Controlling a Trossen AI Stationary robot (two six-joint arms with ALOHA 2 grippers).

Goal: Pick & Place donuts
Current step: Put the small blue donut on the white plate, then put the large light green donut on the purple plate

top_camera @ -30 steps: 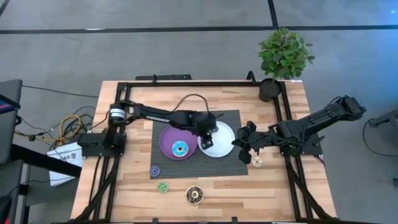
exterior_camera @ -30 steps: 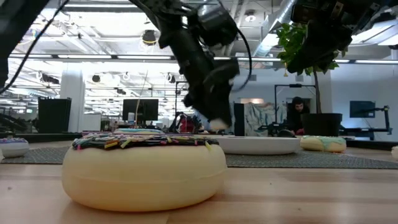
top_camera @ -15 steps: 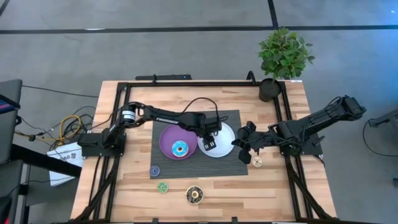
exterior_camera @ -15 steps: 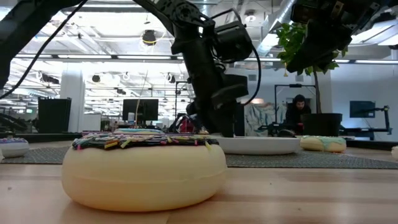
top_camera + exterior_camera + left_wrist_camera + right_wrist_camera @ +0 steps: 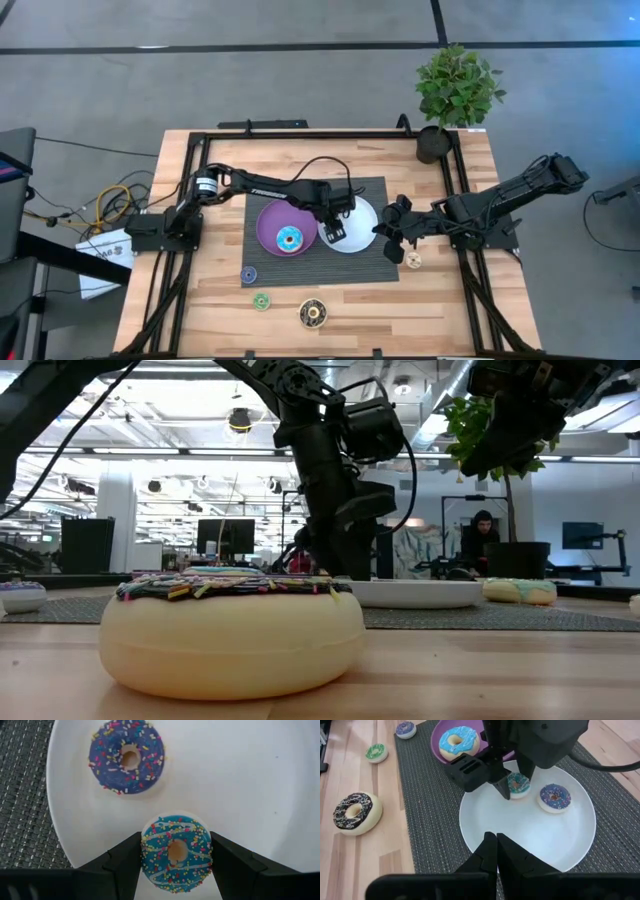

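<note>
My left gripper [image 5: 333, 228] reaches over the white plate [image 5: 364, 222] and is shut on a small cyan donut with sprinkles [image 5: 176, 852], which also shows in the right wrist view as the cyan donut [image 5: 519, 784]. A purple-blue donut [image 5: 127, 756] lies flat on the same plate. A larger cyan donut [image 5: 289, 240] lies on the purple plate [image 5: 268, 220]. On the mat's front left corner lies a purple donut, and on the bare wood lie a green one [image 5: 261, 301], a large dark brown one [image 5: 313, 314] and a cream one [image 5: 413, 260]. My right gripper [image 5: 392, 242] hangs shut over the mat's right edge. My left gripper pinches the small cyan donut between its two fingers [image 5: 125, 862], one on each side of the outer rim [image 5: 146, 851]. The fingers come from above, pointing down. The donut lies level, icing up, low over the white plate's left part; whether it touches the plate I cannot tell.
A dark woven mat [image 5: 300, 272] lies under both plates. A potted plant [image 5: 455, 90] stands at the table's far right corner. Black frame rails run along the table's edges. Bare wood shows near the front edge around the loose donuts.
My left gripper has come down toward the white plate and a little toward the table's near edge, carrying the small cyan donut, then held still low over the plate. My right arm has kept still.
</note>
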